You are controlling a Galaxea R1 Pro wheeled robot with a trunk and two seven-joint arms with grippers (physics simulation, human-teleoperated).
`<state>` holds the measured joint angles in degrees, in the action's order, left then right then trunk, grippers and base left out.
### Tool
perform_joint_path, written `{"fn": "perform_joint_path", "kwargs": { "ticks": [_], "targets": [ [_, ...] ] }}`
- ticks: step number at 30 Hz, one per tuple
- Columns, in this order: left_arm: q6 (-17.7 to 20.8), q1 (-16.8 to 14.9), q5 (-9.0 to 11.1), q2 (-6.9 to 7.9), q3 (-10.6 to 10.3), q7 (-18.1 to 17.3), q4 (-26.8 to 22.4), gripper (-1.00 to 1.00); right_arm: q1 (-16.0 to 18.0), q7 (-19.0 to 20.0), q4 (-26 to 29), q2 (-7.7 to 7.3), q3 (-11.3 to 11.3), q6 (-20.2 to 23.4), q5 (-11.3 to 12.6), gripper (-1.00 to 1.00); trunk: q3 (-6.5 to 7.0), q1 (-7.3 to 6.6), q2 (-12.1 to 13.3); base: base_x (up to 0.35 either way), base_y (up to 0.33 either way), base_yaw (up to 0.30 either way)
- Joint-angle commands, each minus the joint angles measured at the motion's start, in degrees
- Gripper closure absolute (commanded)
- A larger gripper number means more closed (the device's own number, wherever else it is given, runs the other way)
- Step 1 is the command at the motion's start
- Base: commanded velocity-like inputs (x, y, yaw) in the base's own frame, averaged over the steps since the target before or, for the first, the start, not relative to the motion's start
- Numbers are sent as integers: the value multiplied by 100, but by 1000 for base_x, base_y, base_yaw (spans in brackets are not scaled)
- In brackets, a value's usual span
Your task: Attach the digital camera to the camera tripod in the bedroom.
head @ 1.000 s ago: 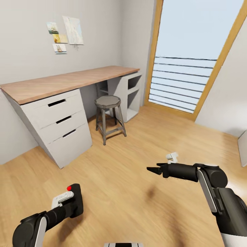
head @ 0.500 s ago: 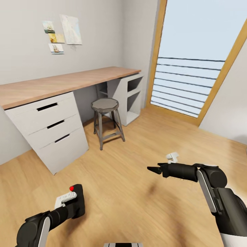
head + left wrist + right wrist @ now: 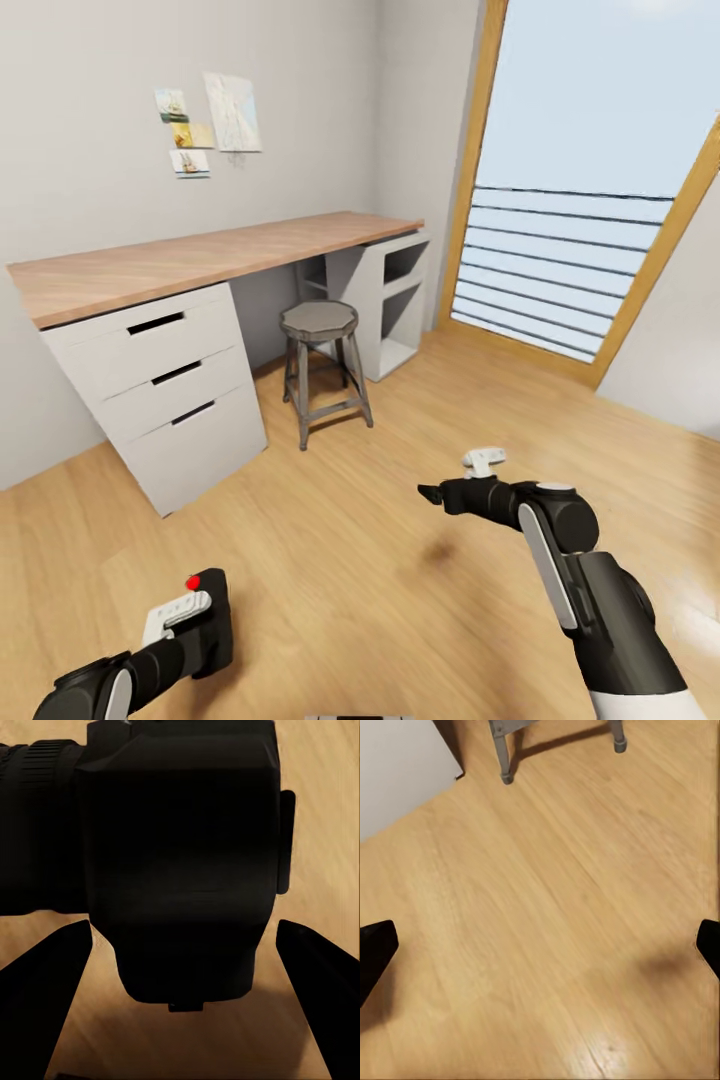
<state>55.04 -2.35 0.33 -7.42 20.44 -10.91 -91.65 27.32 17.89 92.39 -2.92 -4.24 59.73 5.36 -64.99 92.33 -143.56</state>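
The digital camera (image 3: 210,625), a black box with a red button on top, hangs low over the wood floor at the near left. My left gripper (image 3: 190,620) is shut on it. In the left wrist view the camera body (image 3: 180,870) sits between the two dark fingers (image 3: 45,982), with its lens pointing sideways. My right gripper (image 3: 455,478) is held out over the floor at the centre right, open and holding nothing. In the right wrist view the right gripper (image 3: 540,945) has its fingertips far apart above bare planks. The camera tripod is out of view.
A long wood-topped desk (image 3: 200,255) with white drawers (image 3: 160,370) runs along the left wall. A grey stool (image 3: 320,325) stands before it, next to an open shelf unit (image 3: 395,290). A tall wood-framed window (image 3: 590,200) is at the right. Pictures (image 3: 215,120) hang above the desk.
The head camera has shifted a little, so the whole room has moved in the picture. My left gripper with the camera sits lower, and my right arm has swung towards the centre.
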Motion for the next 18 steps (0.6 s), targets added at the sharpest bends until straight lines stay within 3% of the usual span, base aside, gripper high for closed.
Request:
{"fn": "perform_joint_path", "kwargs": {
  "ticks": [1,11,12,15,18],
  "targets": [
    [29,1,18,-7,82,-11,-3,100,-1,-125,4,11,-81,27,45,-100,18,-3,0,6,-5,37],
    [11,22,124,-11,1293,-29,-17,100,-29,-438,6,53,-542,4,52,-100,240,-29,13,2,-2,176],
    [11,22,124,-11,1293,-29,-17,100,-29,-438,6,53,-542,4,52,-100,262,-32,14,1,-1,249],
    [-147,24,162,-30,1646,-110,-22,100,-43,-456,7,45,-736,-60,53,-100,328,-39,18,0,0,265],
    [-216,24,171,-46,1712,-124,-7,100,-66,-453,7,35,-786,-256,52,-100,395,-47,22,0,0,279]
  ]
}}
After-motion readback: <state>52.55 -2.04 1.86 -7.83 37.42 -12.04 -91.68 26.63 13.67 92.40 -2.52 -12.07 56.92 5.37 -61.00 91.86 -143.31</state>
